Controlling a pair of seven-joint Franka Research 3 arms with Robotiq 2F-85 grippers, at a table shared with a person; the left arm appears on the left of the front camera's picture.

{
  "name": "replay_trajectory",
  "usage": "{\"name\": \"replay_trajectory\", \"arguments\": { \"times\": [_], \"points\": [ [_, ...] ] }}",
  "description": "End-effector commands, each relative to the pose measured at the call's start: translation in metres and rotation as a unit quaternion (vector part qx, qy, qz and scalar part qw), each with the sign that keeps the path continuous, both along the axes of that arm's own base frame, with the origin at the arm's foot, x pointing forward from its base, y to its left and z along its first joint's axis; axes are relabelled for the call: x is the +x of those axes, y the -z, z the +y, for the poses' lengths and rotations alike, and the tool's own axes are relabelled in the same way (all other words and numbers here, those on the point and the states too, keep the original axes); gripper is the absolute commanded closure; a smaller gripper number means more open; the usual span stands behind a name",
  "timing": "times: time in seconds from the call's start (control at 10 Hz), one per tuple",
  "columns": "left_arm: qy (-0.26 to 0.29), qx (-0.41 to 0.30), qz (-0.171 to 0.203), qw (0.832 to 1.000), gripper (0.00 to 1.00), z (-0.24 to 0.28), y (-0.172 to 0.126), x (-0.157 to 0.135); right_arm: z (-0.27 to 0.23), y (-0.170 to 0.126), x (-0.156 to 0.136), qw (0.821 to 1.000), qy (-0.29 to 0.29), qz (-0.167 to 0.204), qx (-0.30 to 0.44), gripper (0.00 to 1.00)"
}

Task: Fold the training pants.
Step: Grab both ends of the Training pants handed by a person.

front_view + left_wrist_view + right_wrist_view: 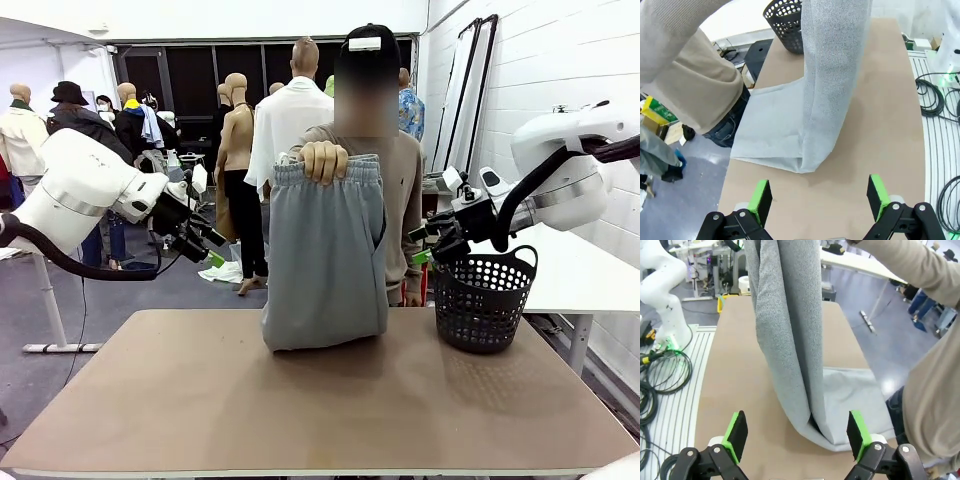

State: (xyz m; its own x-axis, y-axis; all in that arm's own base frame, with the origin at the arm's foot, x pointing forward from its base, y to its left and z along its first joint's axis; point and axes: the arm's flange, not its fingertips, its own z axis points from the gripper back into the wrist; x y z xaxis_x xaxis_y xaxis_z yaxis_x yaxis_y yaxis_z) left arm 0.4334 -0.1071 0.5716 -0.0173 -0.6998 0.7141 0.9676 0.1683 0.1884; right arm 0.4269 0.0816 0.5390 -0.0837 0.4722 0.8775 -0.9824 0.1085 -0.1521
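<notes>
**Front view.** A person's hand [323, 160] holds the training pants [325, 260] up by the gathered waistband; the lower end rests bunched on the table [300, 410], near the far edge. The left gripper [215, 248] and the right gripper [420, 246] hover at either side, clear of the cloth, fingers apart, holding nothing. Hazard: the black mesh basket [483, 300] stands directly below the right gripper, so a downward move risks knocking it.

**Left wrist view.** Jaws wide, green pads [760, 197] empty. Part of the pants lies flat toward the person, the rest hangs in a doubled column. Hazard: a pinch on the hanging part may catch one layer only — the fold would then skew.

**Right wrist view.** Fingers spread, nothing between them. The hanging cloth meets the table just ahead. Hazard: the person's sleeve [932, 390] is near the reach path — contact is possible.

**Surface and room.** The tabletop is plain brown and smooth, so jersey will likely slide on it. Cables [660, 370] lie coiled beside the table, and the floor beyond is grey.
</notes>
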Motion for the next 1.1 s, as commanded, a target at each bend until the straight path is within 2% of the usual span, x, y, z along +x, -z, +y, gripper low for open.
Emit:
{"name": "replay_trajectory", "arguments": {
  "times": [0.0, 0.4, 0.5, 0.6, 0.8, 1.0],
  "points": [
    [0.03, 0.014, -0.012, 0.999, 0.0, 0.001, 0.0, -0.002, 0.001, 0.0, -0.001, 1.0, -0.01, -0.001, 0.001, 0.0],
    [0.019, 0.011, -0.007, 1.0, 0.0, -0.003, 0.0, -0.003, 0.0, 0.001, -0.002, 1.0, -0.004, 0.004, -0.005, 0.0],
    [0.029, -0.016, -0.02, 0.999, 0.0, -0.001, 0.003, 0.001, 0.004, 0.006, 0.007, 1.0, -0.006, -0.018, 0.019, 0.0],
    [0.037, -0.035, -0.028, 0.998, 0.0, 0.0, 0.006, 0.0, 0.007, 0.011, 0.012, 0.999, -0.016, -0.023, 0.031, 0.0],
    [0.042, -0.068, -0.039, 0.996, 0.0, 0.001, 0.011, 0.002, 0.01, 0.016, 0.015, 0.998, -0.031, -0.026, 0.054, 0.0],
    [0.056, -0.108, -0.05, 0.991, 0.0, -0.002, 0.022, 0.006, 0.01, 0.022, 0.021, 0.994, -0.055, -0.013, 0.09, 0.0]
  ]
}}
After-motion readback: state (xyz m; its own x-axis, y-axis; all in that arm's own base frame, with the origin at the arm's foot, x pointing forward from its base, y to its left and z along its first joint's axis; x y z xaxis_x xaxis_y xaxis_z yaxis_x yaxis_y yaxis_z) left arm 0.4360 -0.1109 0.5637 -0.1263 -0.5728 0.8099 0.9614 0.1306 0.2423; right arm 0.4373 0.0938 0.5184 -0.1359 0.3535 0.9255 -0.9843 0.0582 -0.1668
